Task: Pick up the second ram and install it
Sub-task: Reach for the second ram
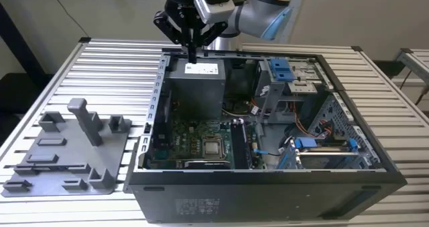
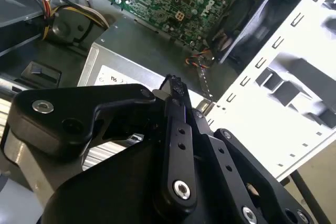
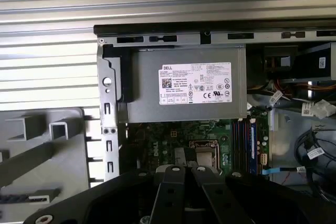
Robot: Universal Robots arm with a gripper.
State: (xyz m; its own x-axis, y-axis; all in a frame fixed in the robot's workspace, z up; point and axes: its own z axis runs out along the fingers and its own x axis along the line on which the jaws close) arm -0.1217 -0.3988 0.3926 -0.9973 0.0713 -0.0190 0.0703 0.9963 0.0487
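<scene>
My gripper (image 1: 192, 53) hangs over the far end of the open computer case (image 1: 155, 101), just above the grey power supply (image 1: 196, 89). In both wrist views its black fingers (image 2: 174, 88) are pressed together, and I see nothing between them. A thin dark strip (image 3: 23, 199) that looks like the second ram lies in the grey fixture (image 3: 63, 150) outside the case, well away from the gripper. The long ram slots (image 3: 244, 139) sit on the green motherboard (image 3: 157, 142) beside the silver processor (image 1: 213, 147).
The grey fixture (image 1: 64, 151) with a tall post (image 1: 84, 119) stands on the slatted table (image 1: 107, 61) on the exterior view's left. Blue drive clips (image 1: 282, 69), a drive cage and loose cables (image 1: 305, 131) crowd the case on the exterior view's right.
</scene>
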